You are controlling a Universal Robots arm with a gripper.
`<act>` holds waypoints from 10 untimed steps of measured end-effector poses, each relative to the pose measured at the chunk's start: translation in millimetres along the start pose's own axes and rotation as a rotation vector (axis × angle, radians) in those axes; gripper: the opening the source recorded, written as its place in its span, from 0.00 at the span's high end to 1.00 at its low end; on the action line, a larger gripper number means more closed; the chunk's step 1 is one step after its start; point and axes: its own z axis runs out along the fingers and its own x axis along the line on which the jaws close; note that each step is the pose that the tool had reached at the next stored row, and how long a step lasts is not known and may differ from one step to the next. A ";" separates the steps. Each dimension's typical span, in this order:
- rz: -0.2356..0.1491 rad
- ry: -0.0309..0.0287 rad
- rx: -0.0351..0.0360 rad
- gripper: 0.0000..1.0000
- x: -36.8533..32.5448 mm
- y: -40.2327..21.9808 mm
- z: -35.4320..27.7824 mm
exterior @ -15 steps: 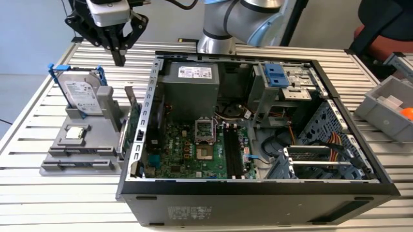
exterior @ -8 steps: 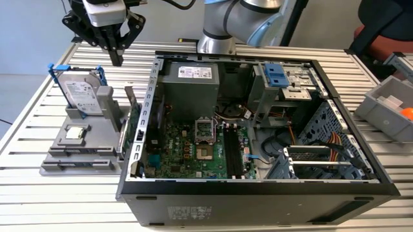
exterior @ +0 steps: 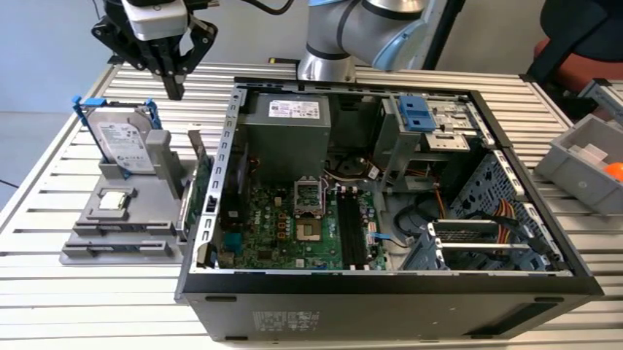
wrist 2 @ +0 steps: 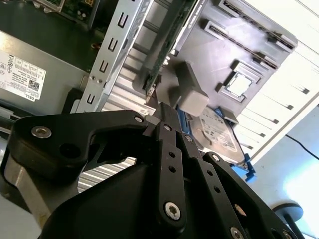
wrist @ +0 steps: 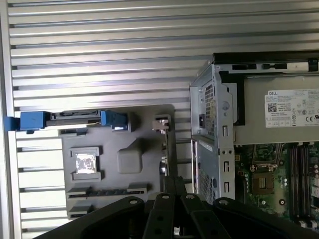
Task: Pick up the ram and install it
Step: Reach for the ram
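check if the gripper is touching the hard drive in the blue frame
Apart. In the exterior view the gripper hangs above the hard drive, with table slats showing between them.

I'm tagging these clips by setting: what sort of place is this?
Probably a robotics lab workbench for computer assembly: a robot arm rises from a slatted metal table, beside an open computer case and a grey fixture holding a hard drive.

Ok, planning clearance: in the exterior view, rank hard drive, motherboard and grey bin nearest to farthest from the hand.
1. Hard drive, just below the hand, exterior view's left.
2. Motherboard, inside the case.
3. Grey bin, exterior view's far right.
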 end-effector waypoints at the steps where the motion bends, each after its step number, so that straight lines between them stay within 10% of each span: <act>1: 0.000 0.0002 0.0000 1.00 0.1 0.0 0.0; 10: 0.000 0.0009 0.0001 1.00 1.8 -0.1 0.3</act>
